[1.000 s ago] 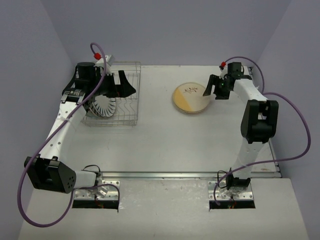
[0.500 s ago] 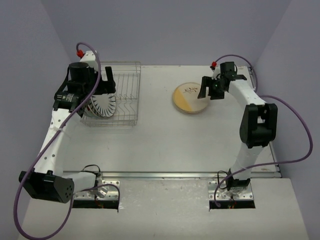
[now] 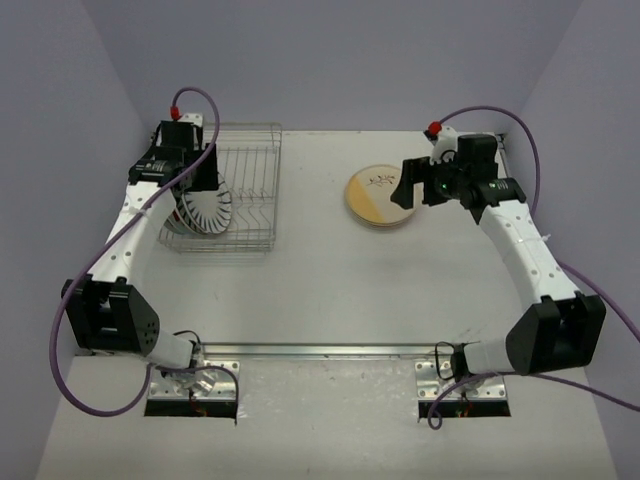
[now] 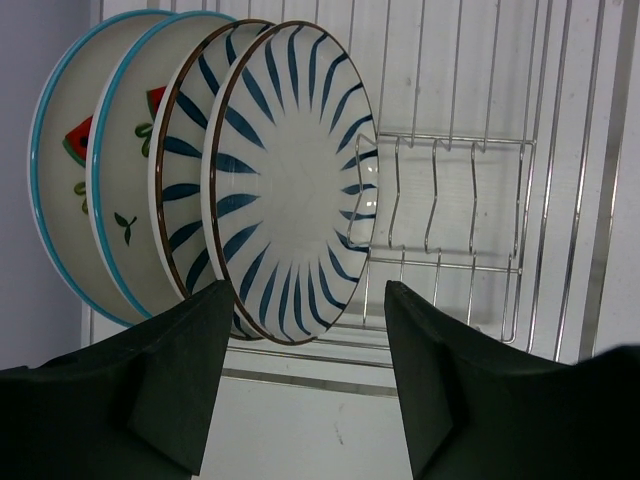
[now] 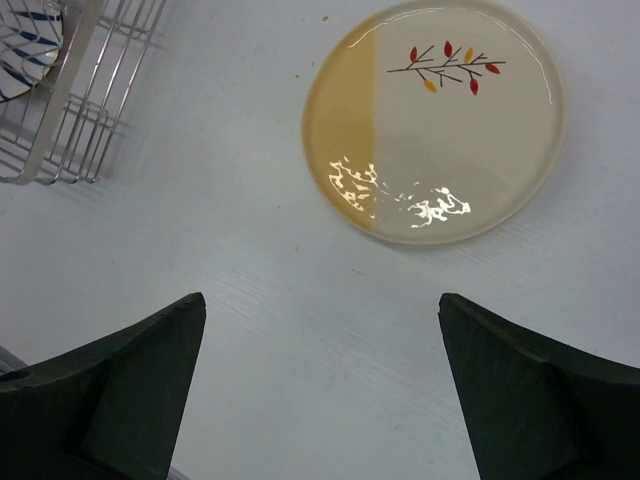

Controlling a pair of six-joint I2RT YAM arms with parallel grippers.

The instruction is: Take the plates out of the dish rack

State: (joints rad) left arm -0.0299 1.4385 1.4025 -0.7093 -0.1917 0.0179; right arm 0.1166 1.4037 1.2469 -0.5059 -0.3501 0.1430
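Observation:
The dish rack [image 3: 245,185] stands at the far left, with several plates upright in its left end [image 3: 205,208]. In the left wrist view a white plate with dark radial stripes [image 4: 290,180] stands in front, a second striped one [image 4: 175,200] behind it, then two blue-rimmed plates with red wedges [image 4: 110,180]. My left gripper [image 4: 305,295] is open, empty, and faces the front striped plate's lower edge; it hovers over the rack [image 3: 203,178]. A tan plate with a sprig [image 5: 435,120] lies flat on the table [image 3: 383,196]. My right gripper [image 5: 320,300] is open and empty above the table just beside it [image 3: 420,188].
The rack's right half [image 4: 470,200] holds only bare slot wires. A corner of the rack [image 5: 70,110] shows in the right wrist view. In the top view a second rim seems to show under the tan plate. Purple walls close the left, back and right.
The left arm has swung and its gripper has turned to face the plates in the rack. The right arm's elbow has swung out right; its gripper stays open by the tan plate.

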